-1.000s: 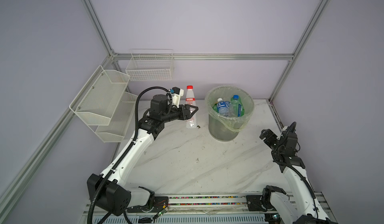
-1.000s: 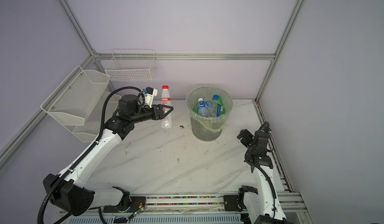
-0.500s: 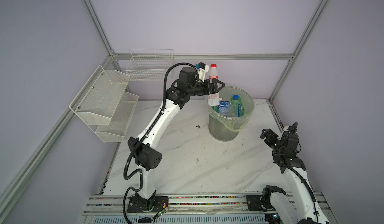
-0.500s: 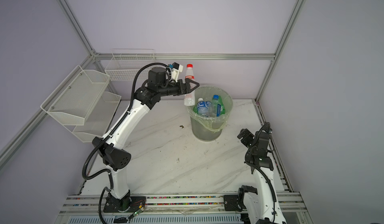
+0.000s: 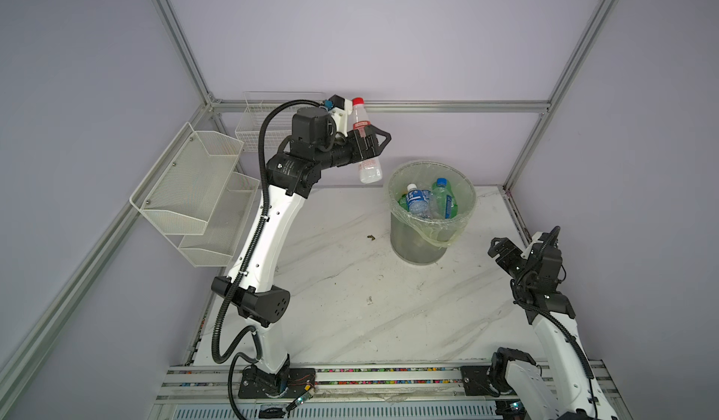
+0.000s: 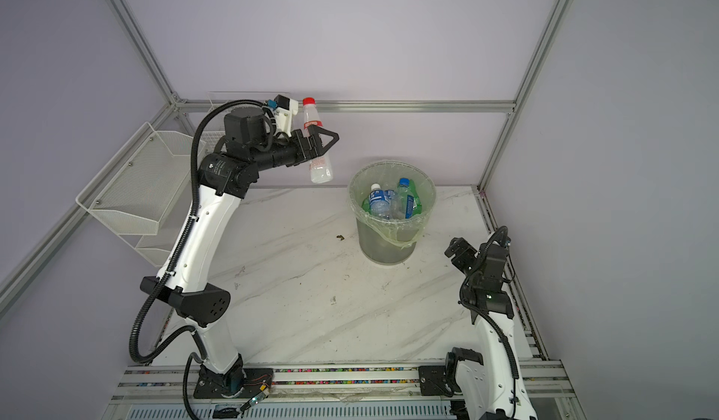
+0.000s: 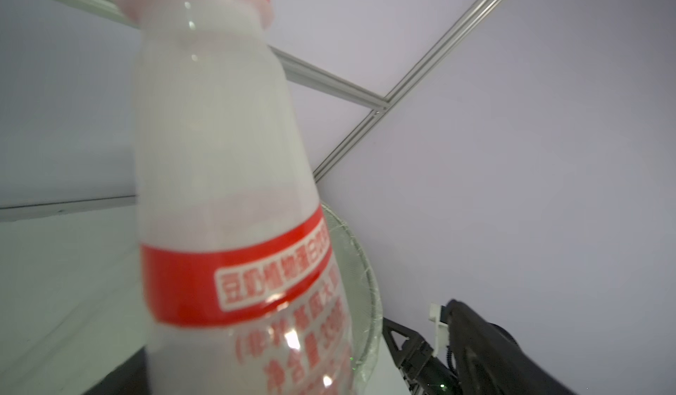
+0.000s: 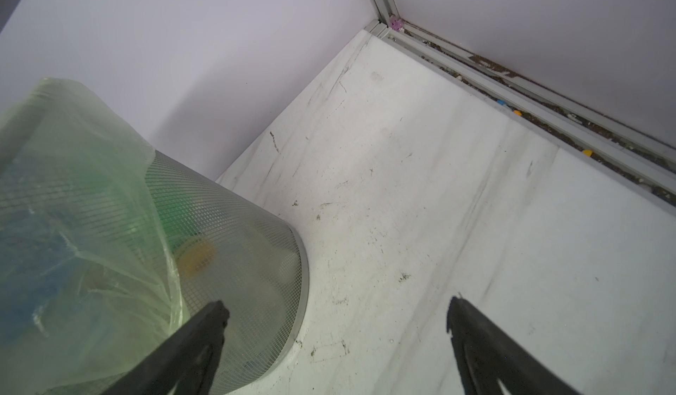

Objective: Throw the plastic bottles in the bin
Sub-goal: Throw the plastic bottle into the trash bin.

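A cloudy white plastic bottle [image 5: 361,126] with a red cap and red label hangs tilted between the jaws of my left gripper [image 5: 369,146], high in the air just left of the bin [image 5: 416,247]. In the left wrist view the bottle [image 7: 219,155] fills much of the left half of the picture. One finger [image 7: 402,342] stands apart from it there, so the jaws are open. The grey-green mesh bin, lined with a thin bag, holds several plastic bottles [image 5: 418,200], clear with blue labels and green. My right gripper [image 5: 500,249] is open and empty, low beside the bin [image 8: 226,228] on its right.
White mesh baskets [image 5: 186,188] hang on the left wall and a wire basket [image 5: 253,134] on the back wall. A small dark crumb [image 5: 370,237] lies on the marble table [image 5: 350,301] left of the bin.
My left arm lifted the red-capped bottle off the table and swung it up to the bin's rim. It now sits a little further left and higher, with the jaws opened. The right arm has not moved.
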Tool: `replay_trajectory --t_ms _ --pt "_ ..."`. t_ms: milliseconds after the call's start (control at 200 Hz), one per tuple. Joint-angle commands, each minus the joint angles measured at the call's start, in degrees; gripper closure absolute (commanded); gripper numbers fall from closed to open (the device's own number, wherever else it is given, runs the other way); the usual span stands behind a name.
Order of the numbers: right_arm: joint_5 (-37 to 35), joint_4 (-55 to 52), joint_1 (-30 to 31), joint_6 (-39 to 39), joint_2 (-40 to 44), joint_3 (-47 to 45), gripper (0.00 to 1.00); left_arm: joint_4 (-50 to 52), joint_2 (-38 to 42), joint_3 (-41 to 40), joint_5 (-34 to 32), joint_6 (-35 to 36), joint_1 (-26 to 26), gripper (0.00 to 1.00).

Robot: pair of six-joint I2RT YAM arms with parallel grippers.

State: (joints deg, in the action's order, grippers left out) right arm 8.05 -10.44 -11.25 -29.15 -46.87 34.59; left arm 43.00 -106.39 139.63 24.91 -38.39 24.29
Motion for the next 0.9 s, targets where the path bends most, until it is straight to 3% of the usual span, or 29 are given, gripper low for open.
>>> replay_trajectory --t_ms 0,105,245,335,400,590,640,705,895 --pt "0.5 -0.5 -0.1 0.6 0.8 2.3 0.03 -9.2 0.9 -6.6 3.5 -2.9 1.7 0.00" --pt "-0.1 -0.2 -0.1 -0.1 2.6 2.3 0.03 -15.7 11.3 -22.1 2.0 0.4 -1.4 0.04" --pt "0.9 0.1 -0.1 -0.4 2.8 1.6 0.03 -22.3 24.7 -43.0 5.6 -1.3 -10.7 0.27" --pt "1.6 0.2 -0.1 -0.1 1.9 1.8 0.03 -19.1 30.8 -49.5 7.2 2.3 -14.6 0.37" --pt "1.7 0.4 -0.1 0.3 1.4 2.2 0.03 -16.7 33.7 -52.8 6.2 5.0 -15.3 0.38" --pt "2.0 -0.2 -0.1 1.6 0.6 3.3 0.03 -16.2 37.8 -58.0 6.9 5.5 -16.0 0.75" --pt "1.9 -0.3 -0.1 1.5 0.9 3.2 0.03 -16.1 37.6 -57.9 7.1 5.3 -16.1 0.75" --pt "2.0 -0.3 -0.1 1.2 1.5 3.0 0.03 -16.5 37.1 -57.6 7.7 5.0 -16.2 0.61" --pt "1.9 -0.6 -0.1 1.2 2.2 3.0 0.03 -17.9 35.5 -55.0 9.7 4.1 -16.3 0.52"
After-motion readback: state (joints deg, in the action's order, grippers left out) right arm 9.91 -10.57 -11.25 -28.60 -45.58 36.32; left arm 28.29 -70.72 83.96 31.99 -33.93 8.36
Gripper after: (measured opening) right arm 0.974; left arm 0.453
